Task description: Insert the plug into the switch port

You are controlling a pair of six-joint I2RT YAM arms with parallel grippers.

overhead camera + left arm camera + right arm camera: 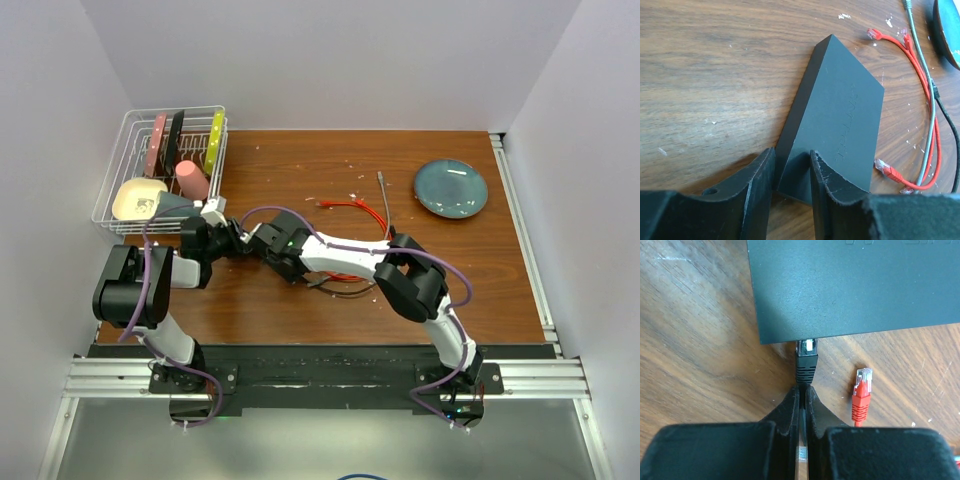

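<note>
The right hand (802, 388) is shut tight on the black plug (806, 365). It holds the plug by its back end. The clear tip of the plug is right at the near edge of the black box (855, 285), close to one corner. The tip seems to go just under that edge. The port itself cannot be seen.

The left hand (792, 175) is partly open and grips the box at one end. One finger (760, 185) sits against the side of the box. The other finger lies against its top, by the faint letters there.

The box lies on the brown desk (300, 160). In the top view both arms reach in over it and hide it.

A red plug (861, 390) lies on the desk just beside the black plug. It does not touch the box. A red cable (935, 145) and a grey cable (927, 90) run side by side past the box. A round blue plate (451, 188) sits well apart, on the right of the desk. A wire rack (165, 165) with dishes stands at the far left corner.
</note>
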